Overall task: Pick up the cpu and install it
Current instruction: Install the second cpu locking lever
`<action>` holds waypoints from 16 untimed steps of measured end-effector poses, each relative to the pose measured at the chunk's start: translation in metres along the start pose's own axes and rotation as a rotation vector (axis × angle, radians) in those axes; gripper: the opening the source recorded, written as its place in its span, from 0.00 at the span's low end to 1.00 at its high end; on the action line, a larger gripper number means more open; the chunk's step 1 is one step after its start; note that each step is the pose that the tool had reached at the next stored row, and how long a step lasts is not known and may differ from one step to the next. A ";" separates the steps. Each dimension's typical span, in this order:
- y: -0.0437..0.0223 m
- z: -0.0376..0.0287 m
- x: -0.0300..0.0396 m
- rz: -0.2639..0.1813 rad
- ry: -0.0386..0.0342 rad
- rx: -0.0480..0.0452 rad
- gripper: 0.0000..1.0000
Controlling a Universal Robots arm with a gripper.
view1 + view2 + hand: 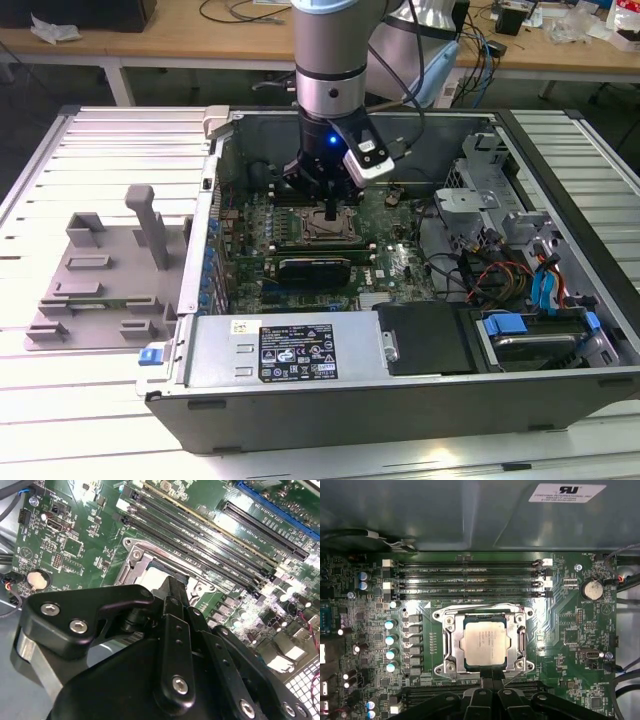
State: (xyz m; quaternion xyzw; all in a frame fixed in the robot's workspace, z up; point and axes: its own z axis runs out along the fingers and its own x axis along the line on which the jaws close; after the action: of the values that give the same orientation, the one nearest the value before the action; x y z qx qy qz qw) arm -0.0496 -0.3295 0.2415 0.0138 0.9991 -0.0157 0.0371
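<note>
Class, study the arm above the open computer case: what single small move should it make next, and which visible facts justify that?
Probably a short straight lift. In the first wrist view the square silver-topped cpu lies flat and square inside the metal socket frame on the green motherboard, so it looks seated. The black gripper hangs at the chip's edge; rising vertically should avoid dragging it.

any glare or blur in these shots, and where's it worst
Second wrist view: strong glare on the memory slots, and the hand up close is soft. First wrist view: even light, the cpu sharp with mild sheen. Exterior view: blue light glows on the arm.
</note>
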 end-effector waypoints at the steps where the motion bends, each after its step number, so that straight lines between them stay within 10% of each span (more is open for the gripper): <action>1: -0.0008 0.0000 -0.0001 0.000 0.0001 0.0000 0.11; 16: -0.0182 0.0005 -0.0005 0.000 0.0056 0.0003 0.11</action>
State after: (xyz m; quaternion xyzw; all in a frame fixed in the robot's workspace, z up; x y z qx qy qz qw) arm -0.0495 -0.3477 0.2415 0.0136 0.9992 -0.0159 0.0343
